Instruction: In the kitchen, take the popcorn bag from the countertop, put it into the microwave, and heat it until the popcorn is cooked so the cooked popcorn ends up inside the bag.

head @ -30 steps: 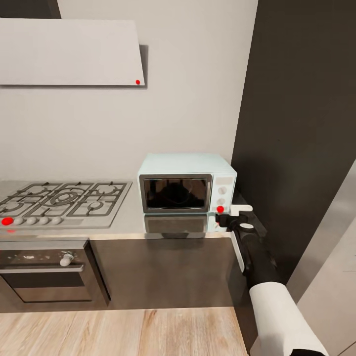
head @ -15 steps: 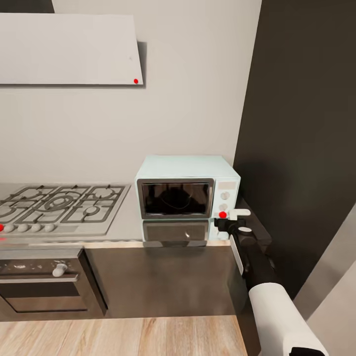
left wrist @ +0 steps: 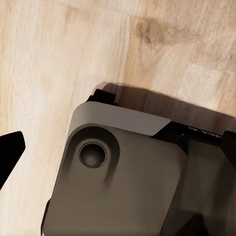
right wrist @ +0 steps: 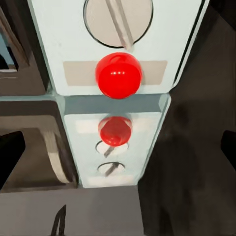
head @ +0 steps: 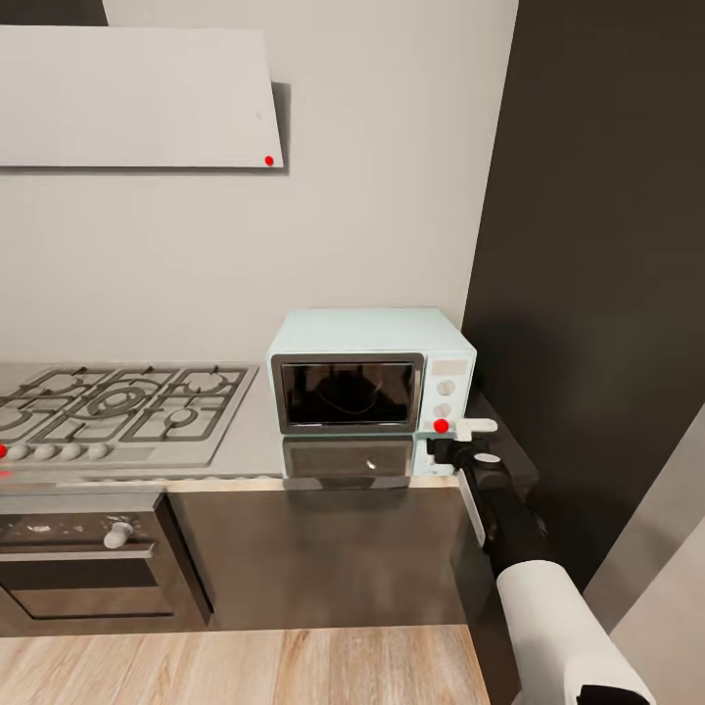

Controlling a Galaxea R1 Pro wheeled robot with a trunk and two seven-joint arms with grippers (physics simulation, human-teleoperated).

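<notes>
The right gripper (head: 468, 434) sits at the microwave (head: 370, 369) control panel, directly in front of the red round light (right wrist: 118, 74) below a knob (right wrist: 118, 19); its fingers look spread apart. The door is closed, and the microwave stands on the countertop (head: 250, 431). I cannot tell the left gripper's state.

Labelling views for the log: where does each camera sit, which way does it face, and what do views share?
Head view: high on the robot, facing forward and down at the pale mint-blue boxy microwave on the smooth grey countertop; right arm and right tool show.
Left wrist view: on the left arm, facing down at the light wood floor and a dark grey part of the robot's own body.
Right wrist view: on the right arm, facing the microwave's pale mint-blue panel.
Shared: head and right wrist views both show the round red light.
</notes>
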